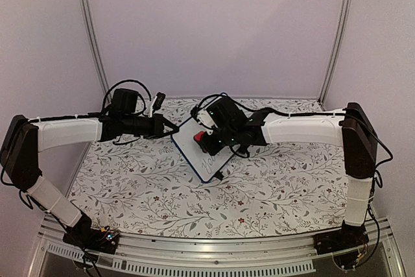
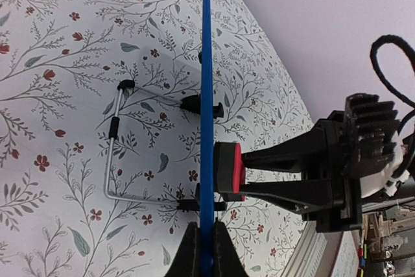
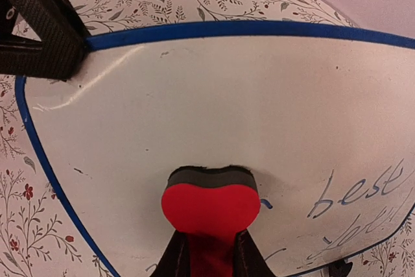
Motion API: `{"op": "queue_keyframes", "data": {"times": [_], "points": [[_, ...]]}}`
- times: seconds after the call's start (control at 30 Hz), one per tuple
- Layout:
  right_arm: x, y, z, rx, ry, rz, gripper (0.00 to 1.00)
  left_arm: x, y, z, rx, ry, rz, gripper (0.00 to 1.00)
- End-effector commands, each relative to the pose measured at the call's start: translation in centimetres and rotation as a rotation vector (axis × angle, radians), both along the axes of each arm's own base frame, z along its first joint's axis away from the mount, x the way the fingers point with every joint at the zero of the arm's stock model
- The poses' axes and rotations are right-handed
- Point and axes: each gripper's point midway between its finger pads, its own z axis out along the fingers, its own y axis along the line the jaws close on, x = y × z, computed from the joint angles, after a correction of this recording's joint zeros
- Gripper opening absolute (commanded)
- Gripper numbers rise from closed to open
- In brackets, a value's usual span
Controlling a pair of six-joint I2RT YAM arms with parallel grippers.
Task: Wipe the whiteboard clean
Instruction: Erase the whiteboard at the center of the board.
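**Two-arm hold for wiping.** The whiteboard stands tilted on edge at the middle of the flowered cloth, between the two arms. The left pincer is clenched on the board's blue rim, one finger on each side of the frame. Its likely purpose is to brace the board so it neither slides nor tips when pushed from the other side. The right pincer grasps a red eraser by its body. The dark felt face lies against the white surface, so a sweep of that arm would drag the felt across the ink.

**Overhead view.** This gives mainly the layout: the left arm reaches in from 9 o'clock and the right from 3 o'clock, and they meet at the board. Whether the board's lower corner rests on the cloth cannot be told.

**Left wrist view.** The board appears edge-on as a thin blue line. The eraser touches its face on the 3 o'clock side. On the 9 o'clock side a wire stand with black feet shows on the back, hidden in the other views.

**Right wrist view.** This view best shows the writing surface. The upper and left areas look clean apart from faint smears. Handwriting lies unwiped at 3 o'clock of the eraser, near the lower right rim. Judged from this, the job is partly done and the next strokes belong there.
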Motion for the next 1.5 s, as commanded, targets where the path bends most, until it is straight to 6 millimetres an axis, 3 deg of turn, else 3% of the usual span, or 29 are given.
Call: {"op": "queue_keyframes", "data": {"times": [0.0, 0.4, 0.8, 0.93, 1.13, 1.47], "points": [[-0.9, -0.8, -3.9, -0.058, 0.064, 0.013, 0.04, -0.6, -0.5, 1.7, -0.039, -0.038, -0.04, 0.04], [-3.3, -4.0, -6.1, -0.072, 0.116, -0.017, 0.04, -0.6, -0.6, 1.6, -0.042, -0.034, -0.041, 0.04], [-0.6, -0.9, -1.6, -0.023, 0.026, 0.004, 0.05, -0.6, -0.6, 1.6, -0.041, -0.035, -0.041, 0.04], [0.2, -0.3, -1.1, -0.025, 0.01, 0.006, 0.05, -0.6, -0.5, 1.6, -0.041, -0.037, -0.039, 0.04], [0.5, -1.1, -2.4, -0.049, 0.028, -0.008, 0.05, -0.5, -0.4, 1.7, -0.043, -0.038, -0.038, 0.04], [-1.4, -4.4, -5.7, -0.08, 0.093, -0.037, 0.04, -0.5, -0.5, 1.5, -0.042, -0.033, -0.039, 0.04]]}}
